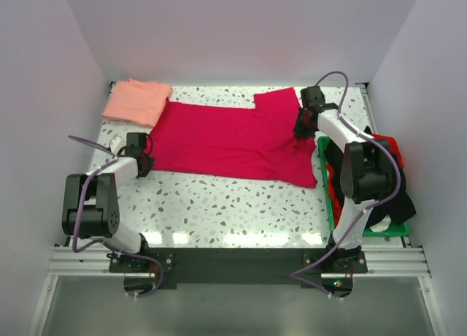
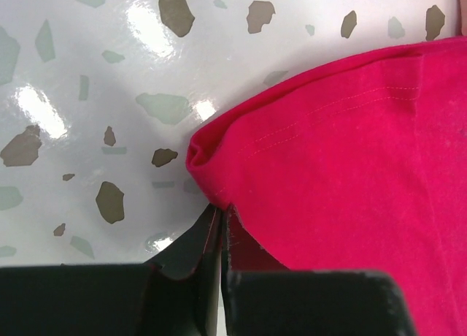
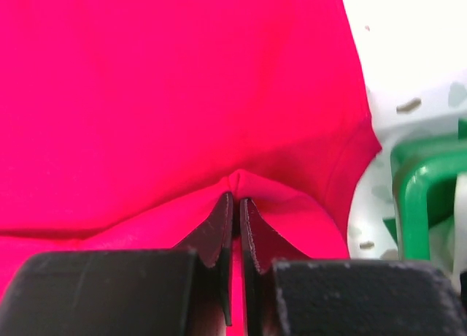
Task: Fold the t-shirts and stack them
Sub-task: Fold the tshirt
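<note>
I see left gripper (image 2: 221, 210) clamped on the crimson t-shirt (image 1: 219, 135) at its left hem corner and right gripper (image 3: 235, 199) pinching its right edge beside the green tray (image 3: 410, 204), long axis spanning left-right between both arms on the table (image 1: 241, 204).

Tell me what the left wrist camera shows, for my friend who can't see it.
The black left tool is shut, pinching the hem corner of the crimson t-shirt. The shirt fills the right side of the view and lies on a shiny white table with dark speckles.
</note>
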{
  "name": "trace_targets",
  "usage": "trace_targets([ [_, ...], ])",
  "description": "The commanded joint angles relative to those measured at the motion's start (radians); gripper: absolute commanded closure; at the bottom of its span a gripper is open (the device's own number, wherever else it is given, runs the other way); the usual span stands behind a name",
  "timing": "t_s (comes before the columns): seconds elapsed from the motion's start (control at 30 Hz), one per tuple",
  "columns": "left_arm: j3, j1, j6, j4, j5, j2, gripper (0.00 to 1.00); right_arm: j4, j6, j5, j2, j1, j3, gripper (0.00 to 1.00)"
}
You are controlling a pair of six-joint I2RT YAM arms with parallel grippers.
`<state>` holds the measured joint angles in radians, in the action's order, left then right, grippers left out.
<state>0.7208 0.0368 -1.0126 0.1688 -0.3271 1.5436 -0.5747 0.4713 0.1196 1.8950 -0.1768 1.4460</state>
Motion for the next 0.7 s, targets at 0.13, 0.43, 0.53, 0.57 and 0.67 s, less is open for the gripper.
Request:
trace_targets([
  [0.13, -0.001, -0.002, -0.001, -0.02, -0.026, 0.007, 1.0, -0.025, 0.007, -0.058, 0.128, 0.034, 0.177, 0.82],
  [0.43, -0.012, -0.002, 0.0, -0.018, -0.033, -0.013, 1.0, -0.005, 0.004, -0.106, 0.093, 0.05, 0.157, 0.38],
  [0.53, -0.015, -0.002, 0.0, -0.018, -0.029, -0.017, 1.0, 0.058, 0.019, -0.101, -0.008, 0.043, 0.029, 0.37],
  [0.57, -0.015, -0.002, 0.0, -0.018, -0.029, -0.02, 1.0, 0.073, 0.021, -0.094, -0.057, 0.04, -0.036, 0.37],
  [0.67, -0.015, -0.002, 0.0, -0.02, -0.026, -0.019, 1.0, 0.136, 0.03, -0.08, -0.115, 0.031, -0.15, 0.35],
])
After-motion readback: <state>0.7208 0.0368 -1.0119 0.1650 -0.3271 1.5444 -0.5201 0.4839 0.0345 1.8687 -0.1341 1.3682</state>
